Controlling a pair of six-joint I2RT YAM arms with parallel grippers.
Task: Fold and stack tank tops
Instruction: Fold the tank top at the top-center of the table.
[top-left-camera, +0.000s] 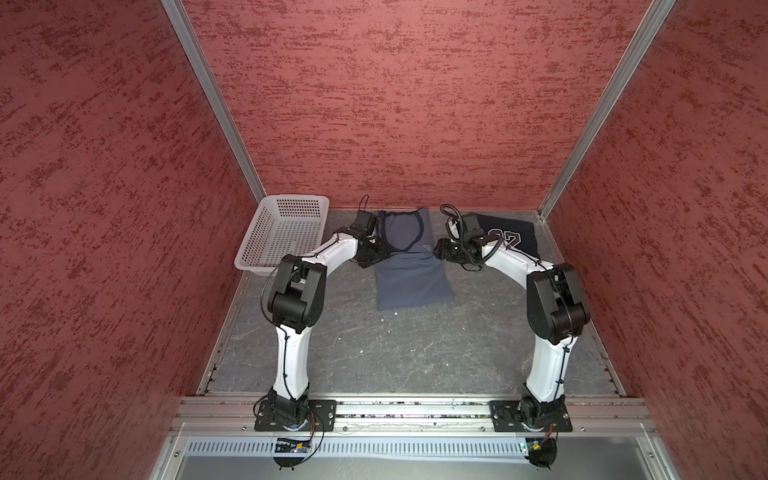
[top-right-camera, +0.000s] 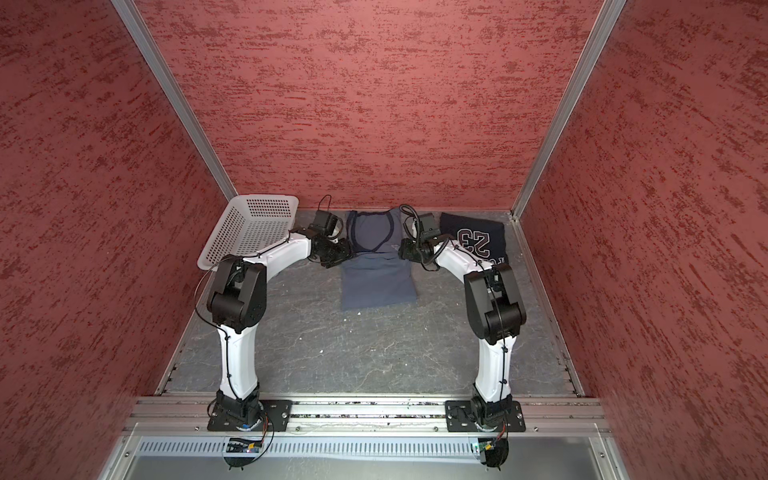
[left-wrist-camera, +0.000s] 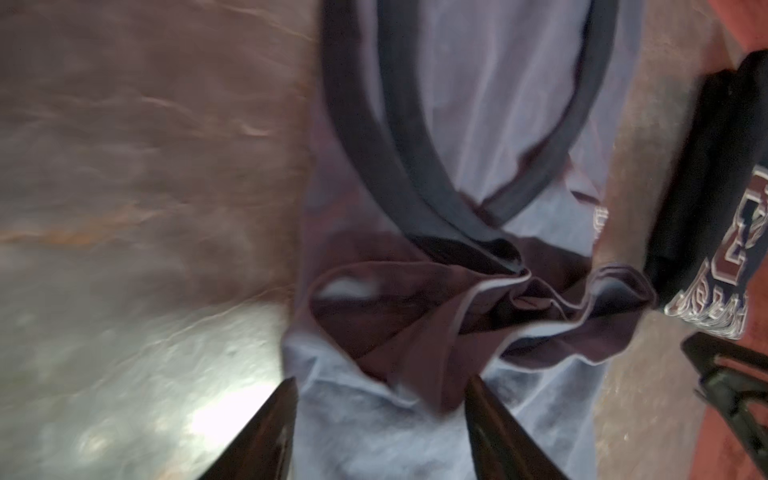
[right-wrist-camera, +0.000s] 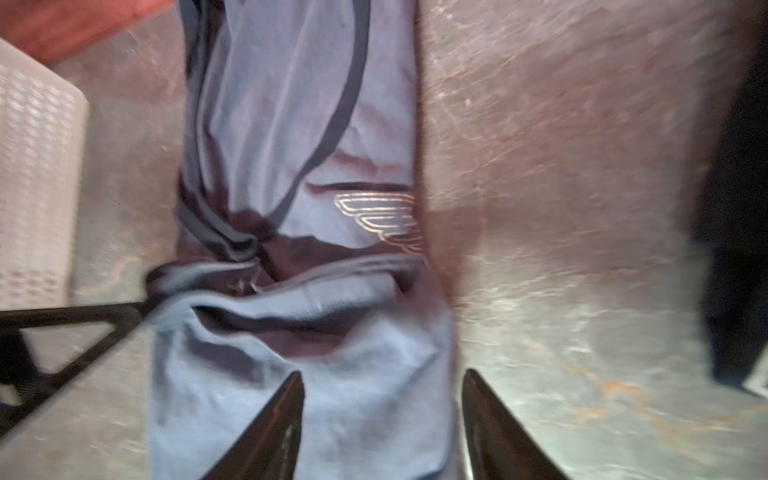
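End effectors (left-wrist-camera: 382, 379) (right-wrist-camera: 382, 373) flank top (top-left-camera: 411, 278) — jaws apart (arms (top-left-camera: 291, 332) arched)

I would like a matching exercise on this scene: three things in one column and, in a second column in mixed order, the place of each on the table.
Things:
1. basket
2. blue-grey tank top
3. navy tank top, number 23

Places on the table:
A. far corner, robot's right
B. far corner, robot's left
C. middle of the far half

Pairs: 1-B, 2-C, 3-A
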